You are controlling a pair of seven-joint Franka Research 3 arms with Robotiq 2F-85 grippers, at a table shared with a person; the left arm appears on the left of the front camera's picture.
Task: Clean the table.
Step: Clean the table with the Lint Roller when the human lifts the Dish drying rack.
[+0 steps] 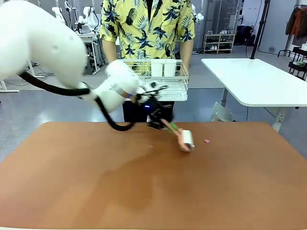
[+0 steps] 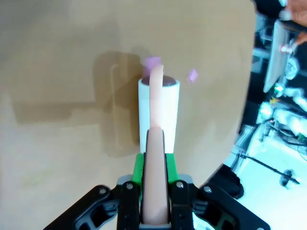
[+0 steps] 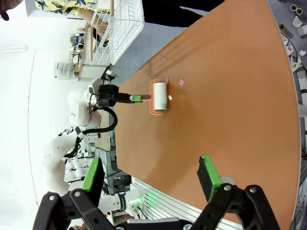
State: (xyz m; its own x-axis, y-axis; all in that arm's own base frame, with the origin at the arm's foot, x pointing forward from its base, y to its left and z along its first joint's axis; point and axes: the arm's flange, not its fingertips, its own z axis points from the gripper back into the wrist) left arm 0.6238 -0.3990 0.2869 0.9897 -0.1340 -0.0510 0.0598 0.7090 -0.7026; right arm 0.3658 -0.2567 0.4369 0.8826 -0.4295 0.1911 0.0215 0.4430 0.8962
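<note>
My left gripper [image 1: 160,120] is shut on the pink handle of a lint roller [image 1: 186,140], whose white roll rests on the reddish-brown table [image 1: 96,182] right of centre. In the left wrist view the green pads [image 2: 138,165] clamp the handle, and the roller [image 2: 159,112] lies flat ahead. Small pink scraps lie near it: a scrap [image 1: 206,141] to its right, and another just beyond the roll. My right gripper [image 3: 151,177] hangs open and empty outside the front view, far from the roller [image 3: 160,97].
A person in a yellow patterned shirt stands at the far side holding a white wire dish rack [image 1: 163,79] above the table's far edge. A white-topped table [image 1: 259,79] stands at the back right. Most of the brown top is bare.
</note>
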